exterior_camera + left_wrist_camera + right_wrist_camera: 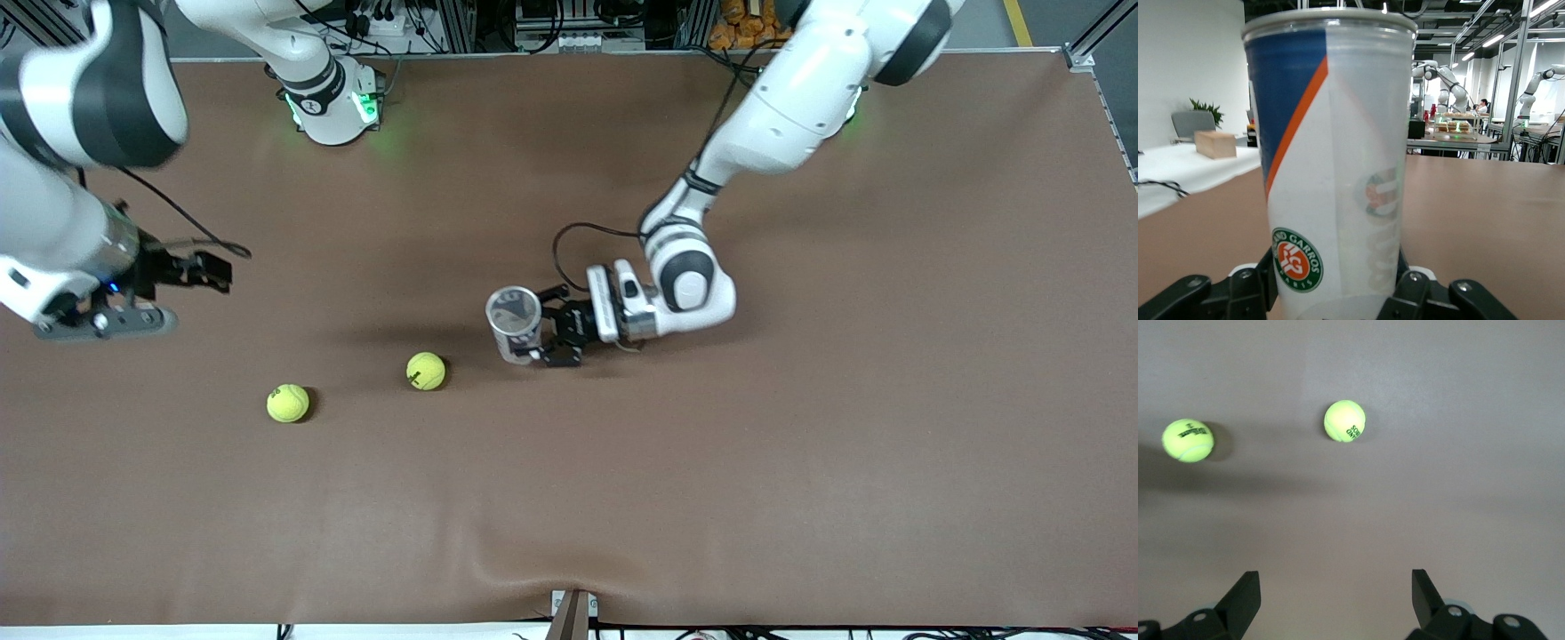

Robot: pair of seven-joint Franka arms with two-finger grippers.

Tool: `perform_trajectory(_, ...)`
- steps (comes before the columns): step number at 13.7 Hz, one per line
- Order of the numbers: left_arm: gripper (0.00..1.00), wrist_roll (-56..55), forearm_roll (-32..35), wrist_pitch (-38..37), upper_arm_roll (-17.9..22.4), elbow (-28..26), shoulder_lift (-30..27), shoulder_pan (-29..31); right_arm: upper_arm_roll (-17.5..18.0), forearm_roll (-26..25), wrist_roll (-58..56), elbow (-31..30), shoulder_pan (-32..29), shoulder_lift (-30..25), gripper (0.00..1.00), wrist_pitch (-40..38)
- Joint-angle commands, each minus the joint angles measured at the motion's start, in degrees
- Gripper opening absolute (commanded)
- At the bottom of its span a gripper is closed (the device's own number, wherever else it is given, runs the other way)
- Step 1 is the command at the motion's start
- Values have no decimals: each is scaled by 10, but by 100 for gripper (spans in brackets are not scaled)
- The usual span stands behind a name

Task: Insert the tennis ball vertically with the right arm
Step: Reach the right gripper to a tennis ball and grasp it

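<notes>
The left end effector (544, 342) is clamped on the upright tennis ball can (514, 322), holding it above the table (800, 444). The right end effector (200, 269) hangs empty, fingers spread, over the table. Two tennis balls (426, 371) (288, 403) lie beside the can, nearer the front camera. A glancing descent could roll a ball away; an off-centre drop could hit the can's rim.

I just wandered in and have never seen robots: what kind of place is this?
Probably a robotics research lab. More white robot arms stand at metal-framed workbenches in the background, and cables and electronics line the brown table's edge.
</notes>
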Motion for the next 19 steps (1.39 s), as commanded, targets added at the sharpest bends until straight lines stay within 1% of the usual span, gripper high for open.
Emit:
perform_trajectory(1, 63, 11, -25, 2, 5, 6, 15, -6, 0, -3, 11, -1, -8, 32, 100, 26)
perform_trajectory(4, 63, 18, -25, 2, 6, 3, 20, -11, 0, -1, 19, -5, -13, 61, 100, 55)
perform_trajectory(6, 63, 25, -18, 2, 6, 2, 21, -7, 0, 1, 21, -5, -27, 82, 100, 77)
perform_trajectory(7, 63, 25, -26, 2, 6, 4, 21, -11, 0, 0, 21, -5, -29, 93, 100, 92)
perform_trajectory(12, 63, 28, -19, 3, 7, 4, 29, -12, 1, 1, 23, -6, -42, 151, 100, 162)
perform_trajectory(16, 63, 29, -16, 14, 7, 3, 28, -13, 0, 44, 22, -6, -44, 194, 100, 206)
perform_trajectory(18, 63, 29, -18, 25, 7, 3, 27, -26, 0, 72, 22, -6, -45, 209, 100, 224)
perform_trajectory(19, 62, 29, -18, 33, 7, 3, 27, -28, 1, 74, 22, -6, -45, 217, 100, 238)
